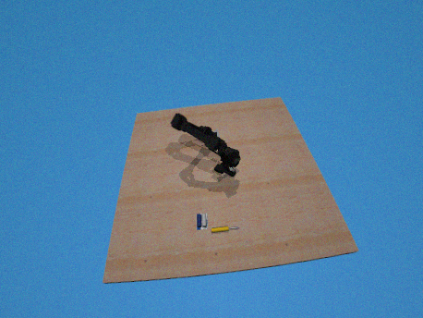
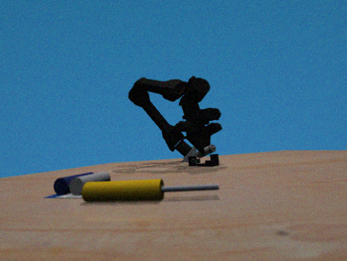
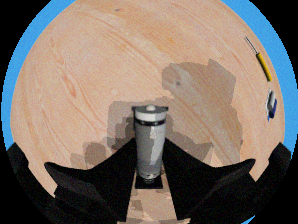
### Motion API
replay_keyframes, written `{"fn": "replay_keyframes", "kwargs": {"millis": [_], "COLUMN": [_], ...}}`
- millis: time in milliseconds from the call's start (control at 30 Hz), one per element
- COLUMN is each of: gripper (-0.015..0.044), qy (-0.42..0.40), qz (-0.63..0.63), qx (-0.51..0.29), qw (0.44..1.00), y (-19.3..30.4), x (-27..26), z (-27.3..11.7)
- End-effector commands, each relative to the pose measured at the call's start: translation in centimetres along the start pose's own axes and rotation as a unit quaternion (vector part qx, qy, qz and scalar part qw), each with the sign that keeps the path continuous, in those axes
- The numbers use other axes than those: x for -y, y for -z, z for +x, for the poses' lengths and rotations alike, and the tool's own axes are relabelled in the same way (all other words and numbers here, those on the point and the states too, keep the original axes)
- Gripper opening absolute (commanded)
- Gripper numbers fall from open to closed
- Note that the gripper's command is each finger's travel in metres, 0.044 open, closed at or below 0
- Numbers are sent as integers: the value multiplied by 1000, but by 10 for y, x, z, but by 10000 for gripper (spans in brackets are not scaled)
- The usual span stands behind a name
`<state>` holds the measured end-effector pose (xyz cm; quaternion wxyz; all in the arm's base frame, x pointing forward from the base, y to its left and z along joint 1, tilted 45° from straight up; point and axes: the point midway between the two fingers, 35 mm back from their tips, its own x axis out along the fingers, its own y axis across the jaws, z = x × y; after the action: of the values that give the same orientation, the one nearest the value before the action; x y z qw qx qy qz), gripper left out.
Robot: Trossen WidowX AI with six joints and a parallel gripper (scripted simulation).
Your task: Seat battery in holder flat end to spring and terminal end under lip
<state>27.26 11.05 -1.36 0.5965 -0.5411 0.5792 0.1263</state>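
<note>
Top view shows the black arm (image 1: 199,132) (image 2: 153,114) reaching over the wooden table (image 1: 157,250) (image 2: 170,227) (image 3: 90,55), with a yellow-handled tool (image 1: 220,229) (image 2: 123,190) (image 3: 263,66) beside a blue cylinder (image 1: 199,220) (image 2: 62,185) and a pale one; whatever the gripper (image 1: 225,171) (image 2: 204,150) (image 3: 149,141) has between its fingers can't be made out from up there.

Exterior view gives what the top hides: the battery (image 2: 208,150) (image 3: 150,142) is tilted, its right end higher, above the black holder (image 2: 214,161) (image 3: 149,186), so it isn't lying flat.

Wrist view shows the fingers clamped on the battery's sides, its terminal end near the lip and the spring (image 3: 148,180) visible by its other end; whether either end touches, I can't tell.
</note>
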Motion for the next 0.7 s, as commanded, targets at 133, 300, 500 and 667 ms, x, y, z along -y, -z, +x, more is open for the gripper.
{"fn": "replay_keyframes", "kwargs": {"millis": [133, 300, 500, 667], "gripper": [78, 78, 78, 78], "qy": [-5, -6, -7, -8], "qz": [-1, -1, -2, -3], "qx": [28, 43, 62, 77], "qw": [1000, 999, 998, 997], "y": [3, 4, 6, 8], "x": [-1, -1, 0, 0], "z": [2, 4, 6, 8]}}
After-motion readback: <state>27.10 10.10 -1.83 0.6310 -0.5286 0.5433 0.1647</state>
